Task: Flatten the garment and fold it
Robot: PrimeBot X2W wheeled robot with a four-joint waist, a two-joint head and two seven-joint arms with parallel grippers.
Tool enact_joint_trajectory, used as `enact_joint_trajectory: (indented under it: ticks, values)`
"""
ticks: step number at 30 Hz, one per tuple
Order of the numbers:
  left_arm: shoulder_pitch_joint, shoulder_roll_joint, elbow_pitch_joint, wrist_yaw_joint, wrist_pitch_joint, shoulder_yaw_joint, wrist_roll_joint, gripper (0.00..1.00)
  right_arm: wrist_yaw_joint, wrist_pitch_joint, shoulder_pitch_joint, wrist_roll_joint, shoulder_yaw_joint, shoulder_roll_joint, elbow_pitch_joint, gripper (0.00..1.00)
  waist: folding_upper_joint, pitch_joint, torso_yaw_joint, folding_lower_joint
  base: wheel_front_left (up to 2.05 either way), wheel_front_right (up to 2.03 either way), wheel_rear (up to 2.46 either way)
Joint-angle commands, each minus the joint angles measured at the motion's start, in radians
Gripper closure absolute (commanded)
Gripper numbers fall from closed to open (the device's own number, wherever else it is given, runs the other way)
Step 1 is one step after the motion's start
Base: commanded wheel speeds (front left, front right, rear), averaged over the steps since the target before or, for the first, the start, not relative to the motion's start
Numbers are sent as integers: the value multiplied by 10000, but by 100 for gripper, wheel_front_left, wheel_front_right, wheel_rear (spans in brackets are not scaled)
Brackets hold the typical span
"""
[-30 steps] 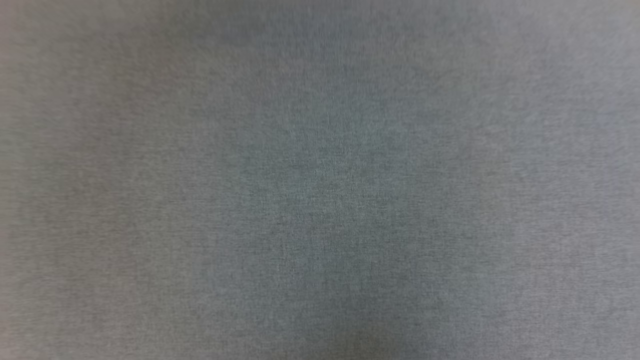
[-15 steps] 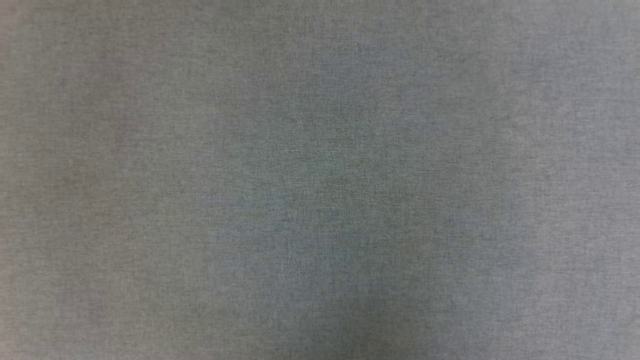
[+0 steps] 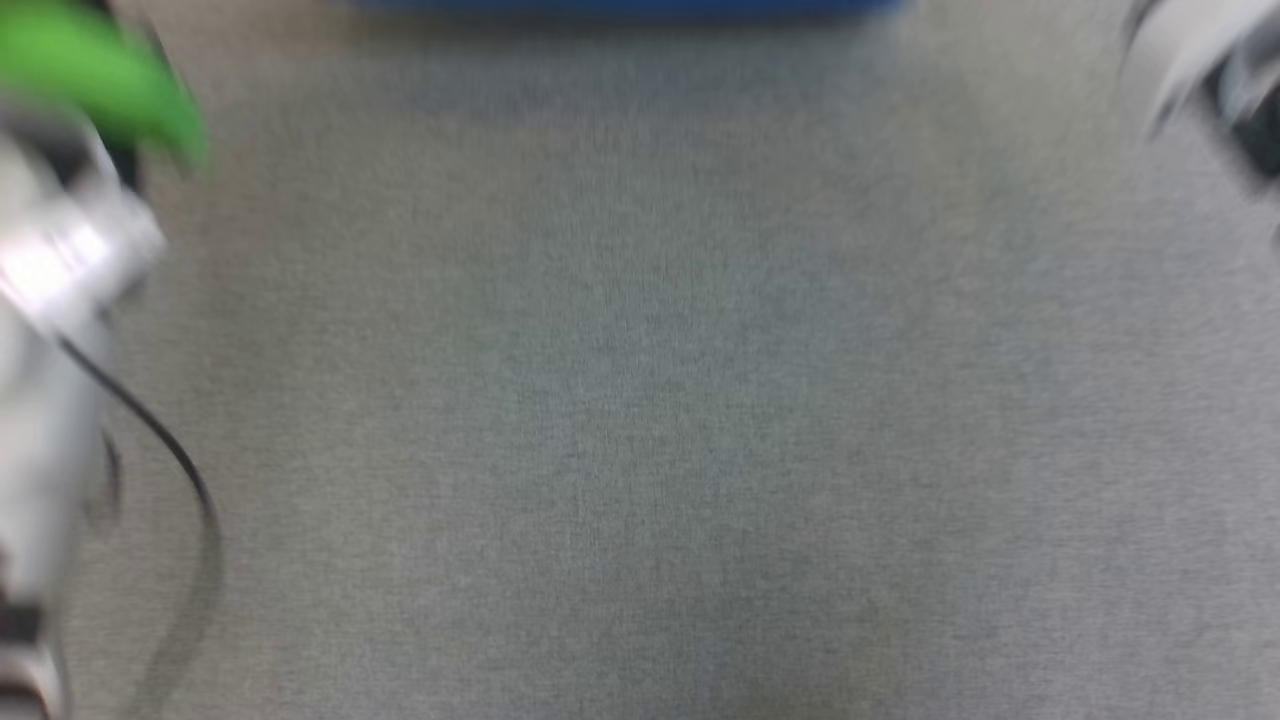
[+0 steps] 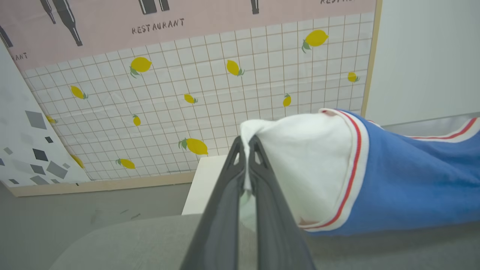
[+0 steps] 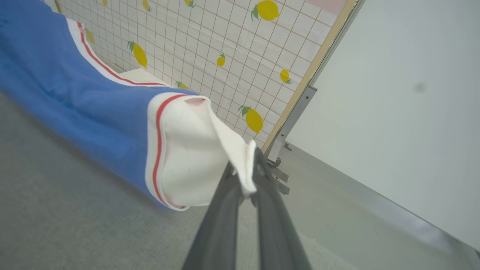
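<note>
Grey surface (image 3: 640, 400) blurred; L tool (image 4: 246, 144), R tool (image 5: 245, 165) both clamp garment (image 4: 412, 180) sleeves.

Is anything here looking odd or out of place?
Nothing looks spilled or torn. The shirt just isn't flat: the left end effector and right end effector each pinch one of its white sleeves by the tip, bunching the cloth there.

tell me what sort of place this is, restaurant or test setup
Probably a staged test room, not a real restaurant: a printed lemon-and-tile backdrop panel lettered RESTAURANT stands beside a plain white wall, and the work surface is grey cloth.
</note>
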Motion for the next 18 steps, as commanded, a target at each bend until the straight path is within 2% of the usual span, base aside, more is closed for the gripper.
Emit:
enact_joint_trajectory:
  ticks: [1, 9, 10, 14, 18]
  values:
    - [888, -49, -244, 27, -36, 144, 153, 100, -19, -104, 566, 154, 85, 6, -137, 100, 0, -1029, -5, 0, 0, 0, 0]
    - [5510, -315, -1404, 98, -37, 1217, 359, 100, -19, -200, 3524, 497, 805, -441, -1129, 100, 0, -2417, -46, 0, 0, 0, 0]
    - [6764, -479, -1530, 41, -37, 1254, 452, 100, -19, -199, 4631, 608, 1083, -669, -1411, 100, 0, -2991, -35, 0, 0, 0, 0]
    - [7990, -745, -1725, 94, -37, 1541, 330, 100, -19, -157, 5910, 887, 1053, -1027, -1830, 100, 0, -3587, 27, 0, 0, 0, 0]
    - [8998, -809, -1739, -47, -37, 2111, 174, 100, -19, -34, 7361, 1174, 812, -1372, -2342, 100, 0, -4045, 74, 0, 0, 0, 0]
